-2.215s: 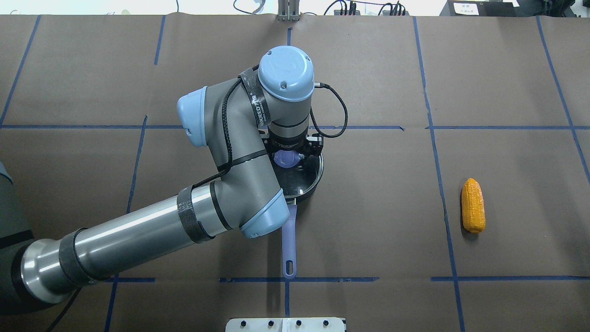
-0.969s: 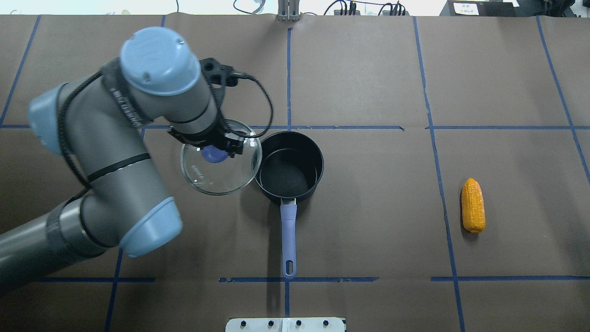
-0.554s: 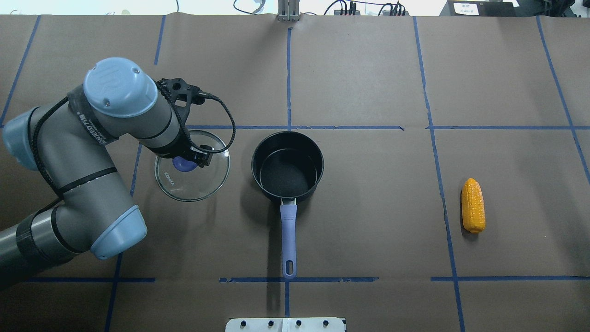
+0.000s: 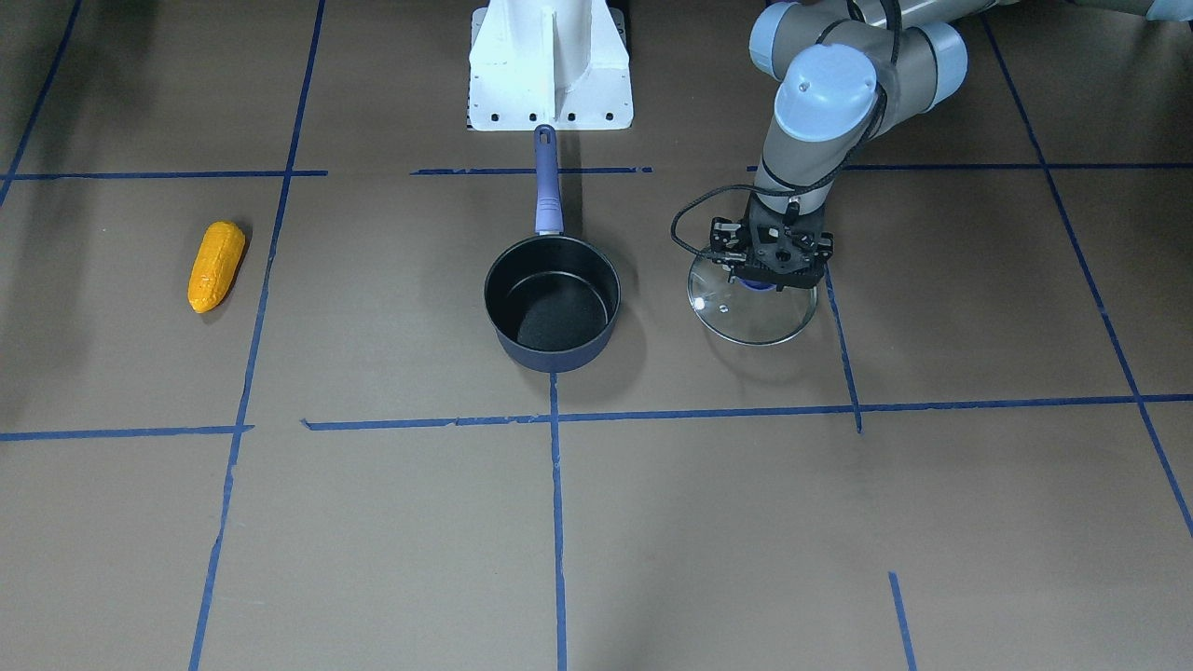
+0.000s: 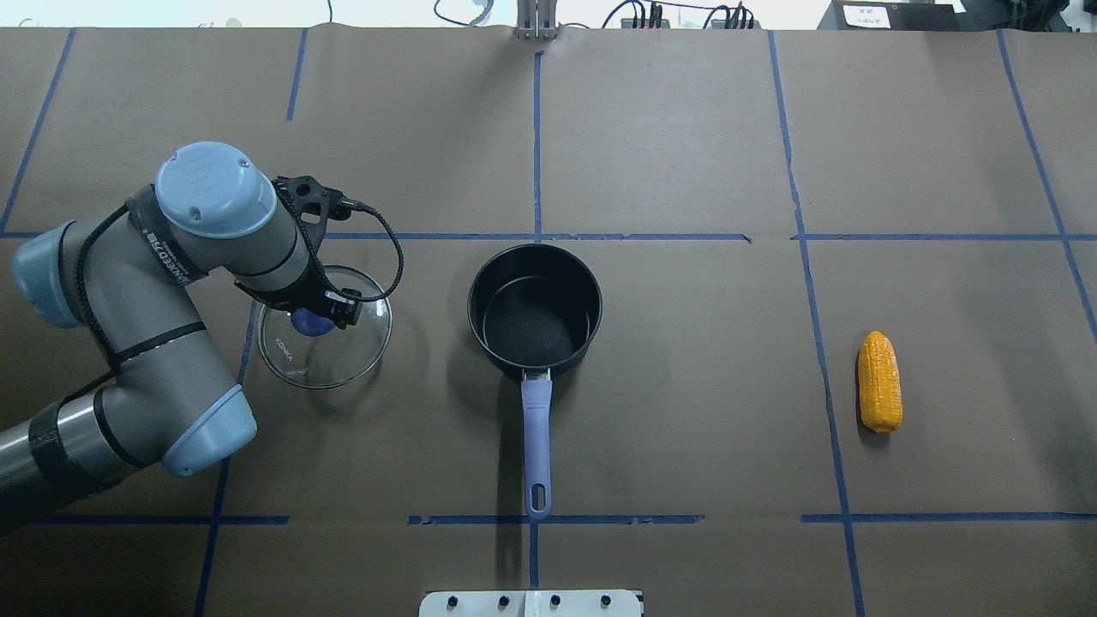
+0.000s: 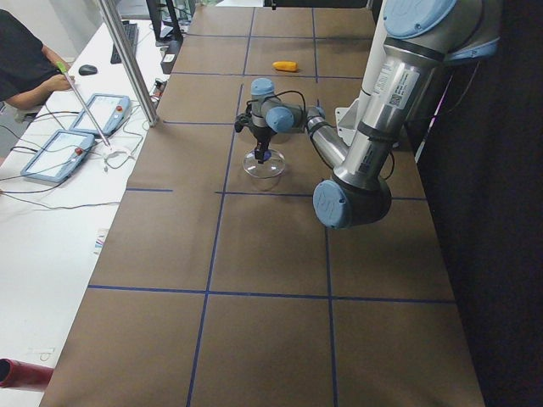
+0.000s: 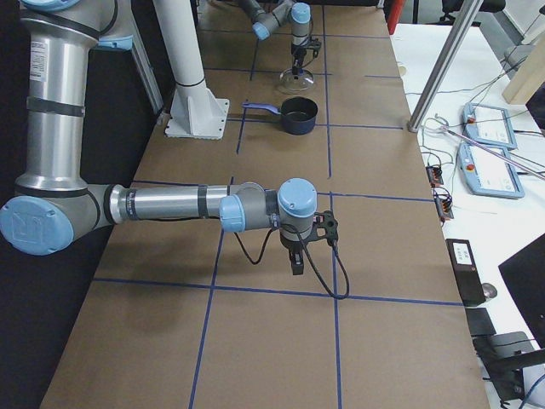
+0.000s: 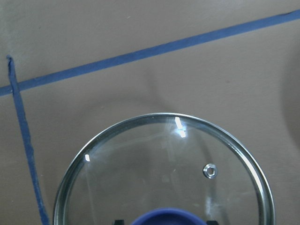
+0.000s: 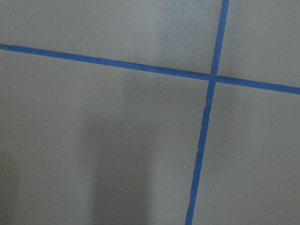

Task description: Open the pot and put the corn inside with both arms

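Observation:
The pot (image 5: 533, 308) stands open at the table's middle, black inside empty, with its periwinkle handle (image 5: 536, 446) pointing toward the robot; it also shows in the front view (image 4: 552, 303). My left gripper (image 5: 319, 315) is shut on the blue knob (image 8: 168, 216) of the glass lid (image 5: 324, 343), to the left of the pot and low at the table. The corn (image 5: 880, 381) lies alone far to the right in the top view, far to the left in the front view (image 4: 215, 266). My right gripper (image 7: 295, 260) shows in the exterior right view, far from the corn; I cannot tell whether it is open or shut.
The robot's white base (image 4: 550, 65) stands behind the pot handle. Blue tape lines grid the brown table cover. A side table with pendants (image 6: 72, 144) and an operator (image 6: 25, 51) lies beyond the far edge. A metal post (image 7: 443, 68) stands there.
My left gripper lifted the lid off the pot, carried it left and lowered it toward the table. The pot and the corn have not moved.

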`<move>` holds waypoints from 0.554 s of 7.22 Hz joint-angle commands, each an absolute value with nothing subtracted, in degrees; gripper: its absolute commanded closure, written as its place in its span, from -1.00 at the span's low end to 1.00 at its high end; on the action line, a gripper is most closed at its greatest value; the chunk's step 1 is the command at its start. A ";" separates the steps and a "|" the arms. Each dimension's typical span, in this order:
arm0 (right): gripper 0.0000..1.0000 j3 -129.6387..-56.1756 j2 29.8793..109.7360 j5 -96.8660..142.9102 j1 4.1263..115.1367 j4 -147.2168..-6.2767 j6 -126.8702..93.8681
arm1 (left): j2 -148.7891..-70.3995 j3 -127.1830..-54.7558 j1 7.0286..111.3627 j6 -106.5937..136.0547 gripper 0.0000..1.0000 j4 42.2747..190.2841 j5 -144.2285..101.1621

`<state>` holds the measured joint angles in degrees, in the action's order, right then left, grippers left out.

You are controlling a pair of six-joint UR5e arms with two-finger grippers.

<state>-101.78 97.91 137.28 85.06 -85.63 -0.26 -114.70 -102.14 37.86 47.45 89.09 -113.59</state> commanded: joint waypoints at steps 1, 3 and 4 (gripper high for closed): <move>-1.00 -101.78 97.91 137.29 84.82 -85.69 -0.35 | -114.61 -99.94 37.88 47.37 0.61 89.56 -116.54; -1.00 -101.78 97.91 137.29 84.55 -85.69 -0.44 | -114.61 -99.41 37.88 47.37 0.45 89.56 -116.72; -1.00 -101.78 97.91 137.29 84.55 -85.61 -0.53 | -114.44 -99.32 37.97 47.46 -0.43 89.56 -116.72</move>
<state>-101.78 97.91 137.28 84.61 -85.67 -0.43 -114.55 -99.58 37.91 47.41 89.55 -116.62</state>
